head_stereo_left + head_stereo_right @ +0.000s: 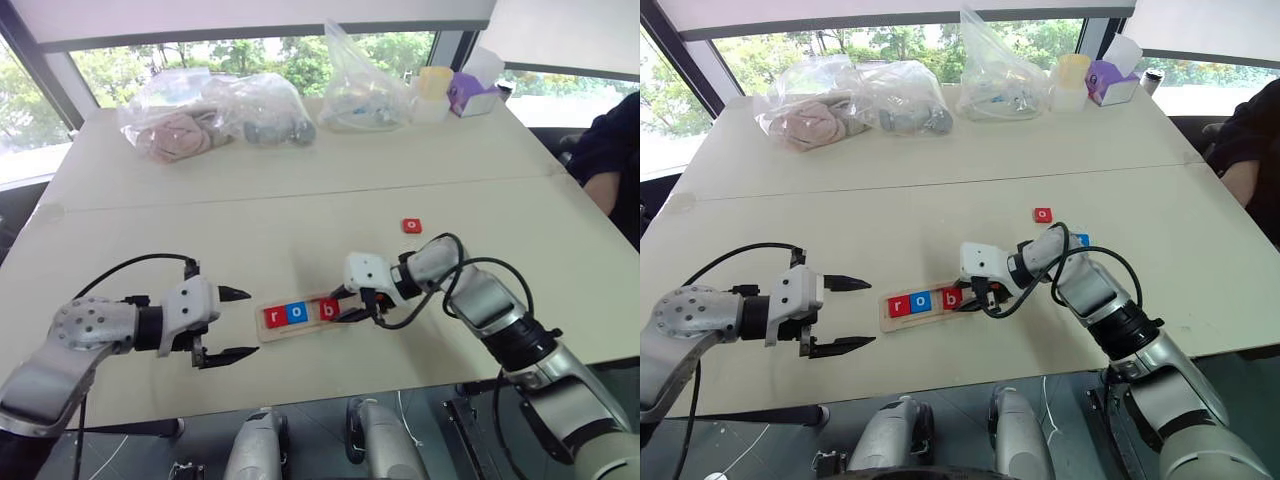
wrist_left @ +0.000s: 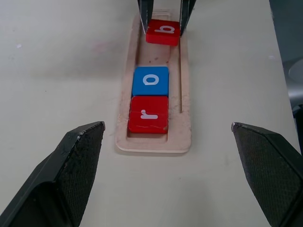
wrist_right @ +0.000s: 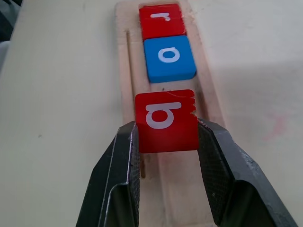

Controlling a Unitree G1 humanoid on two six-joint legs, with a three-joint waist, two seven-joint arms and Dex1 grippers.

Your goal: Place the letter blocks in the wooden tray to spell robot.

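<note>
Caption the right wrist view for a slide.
Right tool grips the red b block over the wooden tray, in front of r and o.

A long shallow tray of pale, light-coloured wood [image 2: 185,94] is showing its raised rim against a plain cream tabletop [image 1: 300,190]. Inside it, a flat red square tile with a white lowercase r [image 2: 148,114] is sitting beside a bright blue square tile with a white o [image 2: 150,81], and a red square tile with a white b [image 3: 166,121] is showing between matte black textured gripper fingers [image 3: 124,161]. Another small red tile with a white letter [image 1: 412,226] is lying out on the cream tabletop.
</note>
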